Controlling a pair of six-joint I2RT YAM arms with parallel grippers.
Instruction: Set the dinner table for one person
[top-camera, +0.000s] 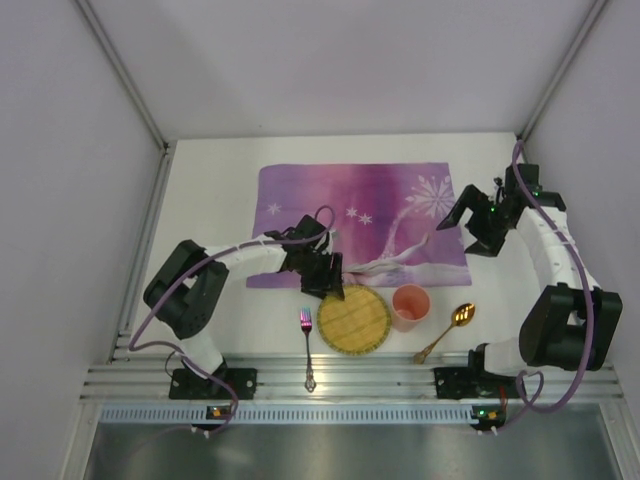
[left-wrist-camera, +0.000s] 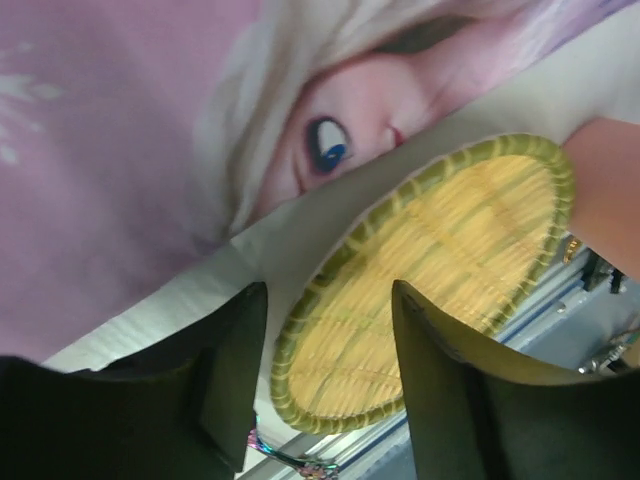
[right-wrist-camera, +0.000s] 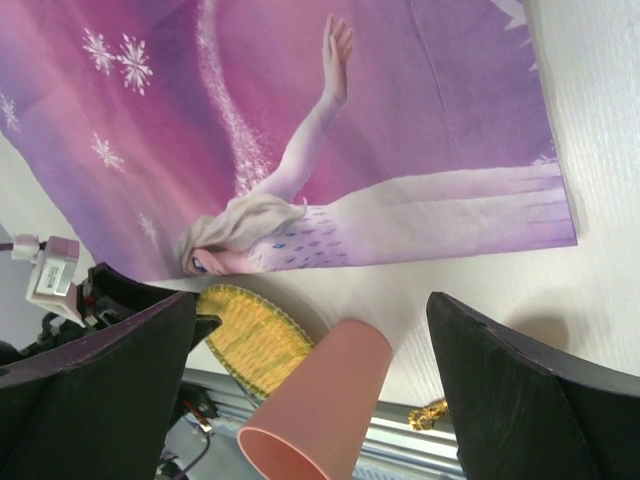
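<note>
The white dinner table (top-camera: 210, 200) carries a purple placemat (top-camera: 355, 215). On the bare table near its front edge lie a fork (top-camera: 307, 345), a round woven yellow plate (top-camera: 354, 319), an upright pink cup (top-camera: 410, 305) and a gold spoon (top-camera: 447, 330). My left gripper (top-camera: 322, 275) is open and empty over the plate's far-left rim, at the placemat's near edge. The plate (left-wrist-camera: 440, 270) shows between its fingers. My right gripper (top-camera: 478, 225) is open and empty above the placemat's right edge. The cup (right-wrist-camera: 320, 400) and plate (right-wrist-camera: 255, 335) show below it.
A ribbed aluminium rail (top-camera: 350, 375) runs along the table's near edge, by the fork's handle and the spoon (right-wrist-camera: 432, 412). White walls enclose the table on the left, back and right. The placemat (right-wrist-camera: 350, 130) lies flat.
</note>
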